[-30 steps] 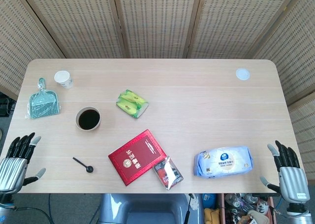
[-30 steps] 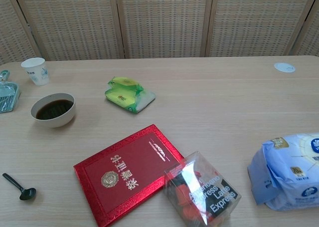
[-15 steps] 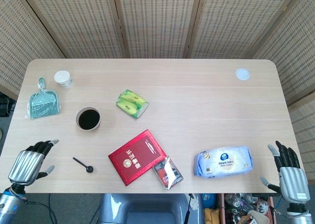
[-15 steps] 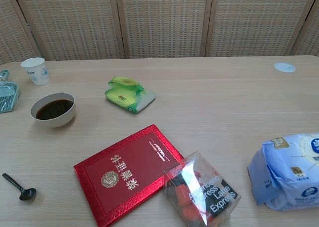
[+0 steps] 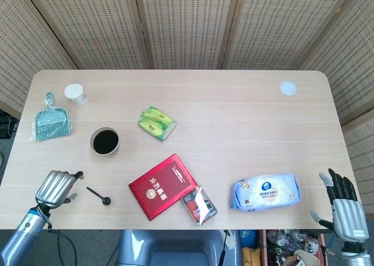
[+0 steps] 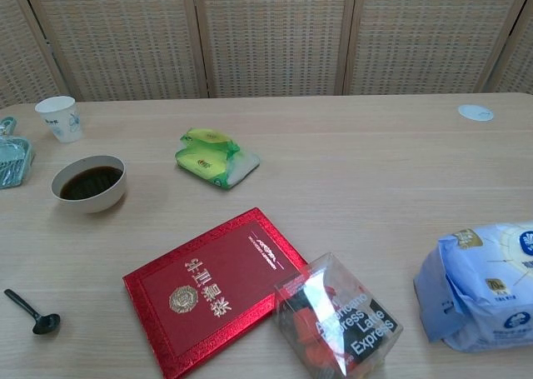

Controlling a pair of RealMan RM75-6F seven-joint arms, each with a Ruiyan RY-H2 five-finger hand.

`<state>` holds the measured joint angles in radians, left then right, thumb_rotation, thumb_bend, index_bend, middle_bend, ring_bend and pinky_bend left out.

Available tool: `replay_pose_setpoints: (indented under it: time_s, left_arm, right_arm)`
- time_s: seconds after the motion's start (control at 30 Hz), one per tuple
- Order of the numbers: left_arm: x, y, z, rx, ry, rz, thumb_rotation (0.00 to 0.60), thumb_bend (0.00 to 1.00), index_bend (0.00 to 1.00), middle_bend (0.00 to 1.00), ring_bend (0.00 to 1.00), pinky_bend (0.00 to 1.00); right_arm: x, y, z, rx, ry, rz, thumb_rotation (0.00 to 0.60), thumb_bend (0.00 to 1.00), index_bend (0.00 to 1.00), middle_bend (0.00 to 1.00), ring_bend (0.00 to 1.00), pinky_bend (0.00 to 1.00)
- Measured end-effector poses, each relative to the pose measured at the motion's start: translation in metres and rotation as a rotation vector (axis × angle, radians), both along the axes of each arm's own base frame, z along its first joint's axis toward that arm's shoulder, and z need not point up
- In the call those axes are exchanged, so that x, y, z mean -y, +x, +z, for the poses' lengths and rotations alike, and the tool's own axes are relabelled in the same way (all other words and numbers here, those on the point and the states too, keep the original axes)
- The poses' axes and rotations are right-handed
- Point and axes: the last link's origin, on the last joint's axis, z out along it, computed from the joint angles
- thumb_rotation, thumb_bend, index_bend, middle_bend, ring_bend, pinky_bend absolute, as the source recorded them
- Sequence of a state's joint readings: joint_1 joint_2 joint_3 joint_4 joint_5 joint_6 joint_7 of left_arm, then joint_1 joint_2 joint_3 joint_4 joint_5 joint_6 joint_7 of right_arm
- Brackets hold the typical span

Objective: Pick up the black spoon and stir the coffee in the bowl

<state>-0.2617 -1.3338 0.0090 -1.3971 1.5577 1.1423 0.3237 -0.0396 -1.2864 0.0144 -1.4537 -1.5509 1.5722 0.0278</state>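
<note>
The black spoon [image 5: 98, 195] lies flat on the table near the front left, its bowl end toward the right; the chest view shows the spoon [image 6: 32, 311] at its lower left edge. A pale bowl [image 5: 92, 142] of dark coffee stands about a hand's width behind it, also seen as the bowl [image 6: 87, 202] in the chest view. My left hand [image 5: 56, 187] hovers just left of the spoon's handle, back side up, holding nothing. My right hand [image 5: 345, 210] is off the front right corner, fingers spread and empty. Neither hand shows in the chest view.
A red book [image 5: 163, 186] and a clear snack box [image 5: 200, 205] lie right of the spoon. A blue-white pack [image 5: 265, 192] sits front right, a green packet [image 5: 156, 123] mid-table, a paper cup [image 5: 75, 93] and teal dustpan [image 5: 52, 123] back left, a white lid [image 5: 287, 88] back right.
My left hand has moved right over the table edge toward the spoon's handle and tipped forward. The right hand has sunk slightly. The spoon and bowl have not moved.
</note>
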Motion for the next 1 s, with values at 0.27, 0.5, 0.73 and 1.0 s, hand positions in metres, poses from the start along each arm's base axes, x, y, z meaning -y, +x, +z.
replay_pose_setpoints:
  time_s: [0.27,0.5,0.73,1.0]
  left_arm:
    - [-0.012,-0.009,-0.02,-0.034,-0.049,0.03,0.6,0.22,0.49,0.77,0.71,0.74]
    - [-0.02,-0.013,-0.039,-0.04,-0.076,0.047,0.6,0.22,0.51,0.77,0.71,0.74]
    - [-0.026,-0.013,-0.053,-0.032,-0.091,0.057,0.6,0.26,0.52,0.77,0.71,0.74]
    - [-0.028,-0.013,-0.057,-0.029,-0.098,0.065,0.6,0.3,0.53,0.77,0.71,0.74]
  right_arm:
    - [0.001,-0.002,0.0,-0.002,0.003,-0.007,0.6,0.24,0.0,0.0,0.0,0.0]
    - [-0.001,-0.004,0.0,-0.003,0.001,-0.016,0.6,0.24,0.0,0.0,0.0,0.0]
    - [-0.002,-0.006,0.001,-0.002,-0.001,-0.024,0.6,0.24,0.0,0.0,0.0,0.0]
    - [-0.004,-0.008,0.001,-0.002,-0.001,-0.032,0.6,0.24,0.0,0.0,0.0,0.0]
